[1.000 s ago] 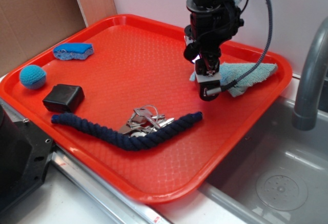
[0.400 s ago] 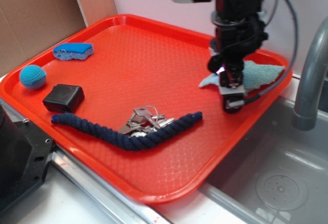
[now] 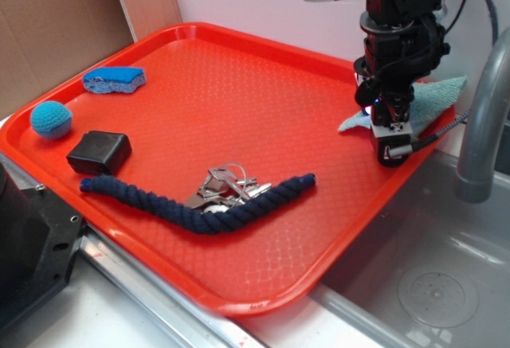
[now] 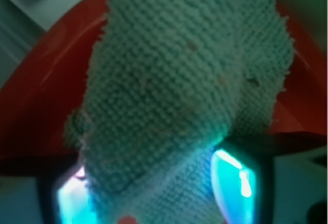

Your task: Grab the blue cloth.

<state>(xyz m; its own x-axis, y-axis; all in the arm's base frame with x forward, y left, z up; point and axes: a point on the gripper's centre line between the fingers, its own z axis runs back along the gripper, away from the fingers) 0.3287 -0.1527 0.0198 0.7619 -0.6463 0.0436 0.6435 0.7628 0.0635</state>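
Jaws of the black robot gripper (image 3: 392, 134) are clamped on the pale teal-blue terry cloth (image 3: 434, 98), which in the wrist view fills most of the frame (image 4: 179, 96) as a looped, nubbly weave bunched between two glowing cyan pads (image 4: 233, 175). From the exterior view the cloth is thin and floppy, with one pointed corner trailing left of the gripper and the rest spread behind it, over the far right rim of the red plastic tray (image 3: 239, 85).

That tray has a fine pebbled surface and a raised, rounded lip; the gripper stands close to its right edge, just beside the grey metal sink basin (image 3: 430, 276) and near the grey curved faucet pipe (image 3: 478, 125).

Well apart on the left side lie a bright blue sponge pad (image 3: 114, 79), a teal crocheted ball (image 3: 51, 119) and a black rounded box (image 3: 99, 153). A long navy braided rope (image 3: 199, 205) bends across the front, touching a bunch of metal keys (image 3: 223, 185). The tray's middle is bare, open plastic between the gripper and these things.
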